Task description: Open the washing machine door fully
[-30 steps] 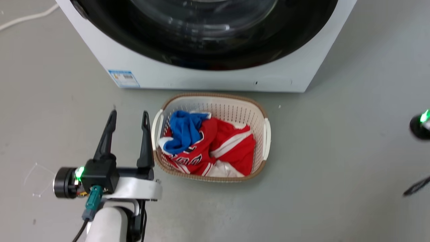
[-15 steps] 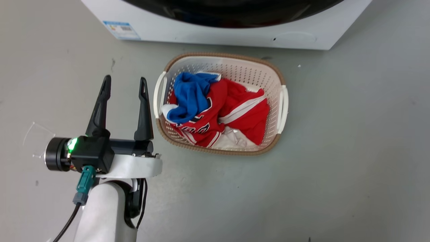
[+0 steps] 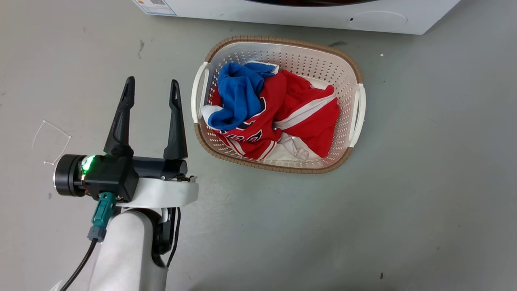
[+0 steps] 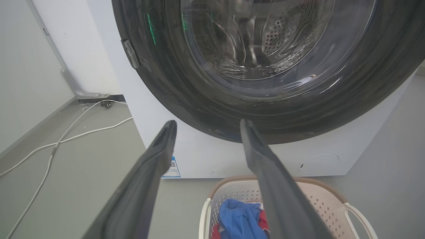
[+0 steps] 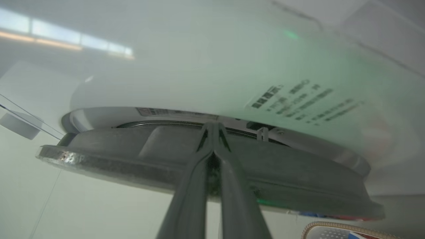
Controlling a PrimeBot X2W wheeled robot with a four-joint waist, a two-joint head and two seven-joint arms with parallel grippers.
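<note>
The left gripper [image 3: 152,84] hangs over the grey floor [image 3: 404,202], jaws wide apart and empty. Just beside it sits a basket [image 3: 278,41] holding a blue cloth [image 3: 240,97] on a red jersey [image 3: 311,121], whose lettering is folded past reading. Beyond stands the washer [image 4: 206,159]; its blue label [image 4: 172,168] is too small to read. The door [image 4: 186,96] stands ajar. The right gripper [image 5: 212,125], jaws pressed together, has its tips at the door's rim. The print [image 5: 298,99] nearby is blurred.
</note>
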